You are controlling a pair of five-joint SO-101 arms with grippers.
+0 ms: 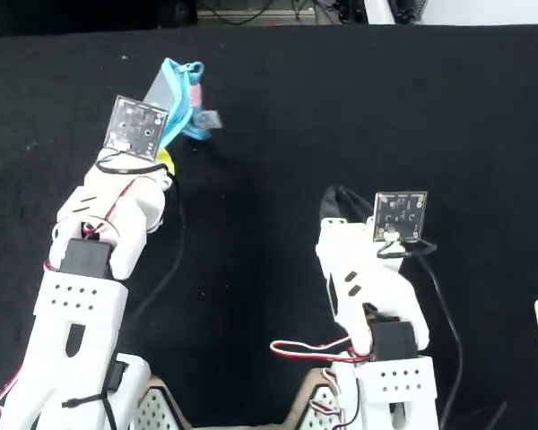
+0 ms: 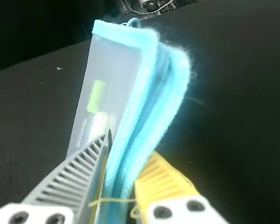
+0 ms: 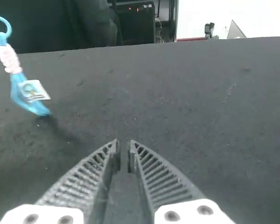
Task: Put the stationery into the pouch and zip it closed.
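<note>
**Left wrist camera: pouch gripped along its blue edge**

The left gripper (image 2: 128,149) is clamped on the pouch (image 2: 113,74). Its grey finger (image 2: 79,172) lies against the pale, see-through side panel, and its yellow finger (image 2: 163,182) presses the fuzzy light-blue border from the opposite side. The pouch extends away from the gripper, standing on edge. Two blue bands run side by side along the border with a darker seam between them; whether the zip is closed cannot be told. Through the panel show a yellow-green item (image 2: 97,95) and, nearer the gripper, a white item (image 2: 99,123). A small blue loop (image 2: 133,22) sits at the pouch's far end. The black table (image 2: 233,93) lies behind.
</note>
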